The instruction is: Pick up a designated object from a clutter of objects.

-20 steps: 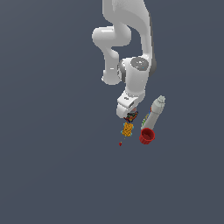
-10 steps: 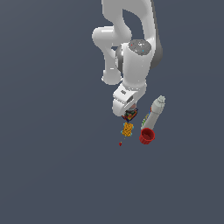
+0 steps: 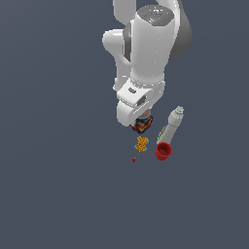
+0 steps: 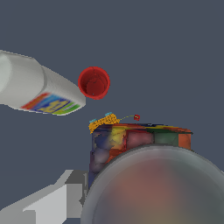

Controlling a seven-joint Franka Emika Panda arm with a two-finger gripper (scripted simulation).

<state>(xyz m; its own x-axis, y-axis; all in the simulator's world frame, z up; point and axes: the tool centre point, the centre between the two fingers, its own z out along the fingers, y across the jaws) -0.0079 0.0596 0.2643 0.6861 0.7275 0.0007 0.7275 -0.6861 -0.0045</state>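
Since a second ago the arm has swung its upper body toward the exterior view's right and risen higher, and the fingers (image 3: 140,125) now lift the multicoloured can (image 3: 142,127), just above frame centre. In the wrist view the can (image 4: 140,144) is straight ahead, very close, one finger (image 4: 52,203) beside it. It's squat, dark with red, yellow and blue patches. The fingers are closed on it. The orange-yellow lump (image 3: 141,144) lies just beyond.

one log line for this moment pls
phase: lifting | pincer: over multicoloured can, grip closed | red cup: untouched
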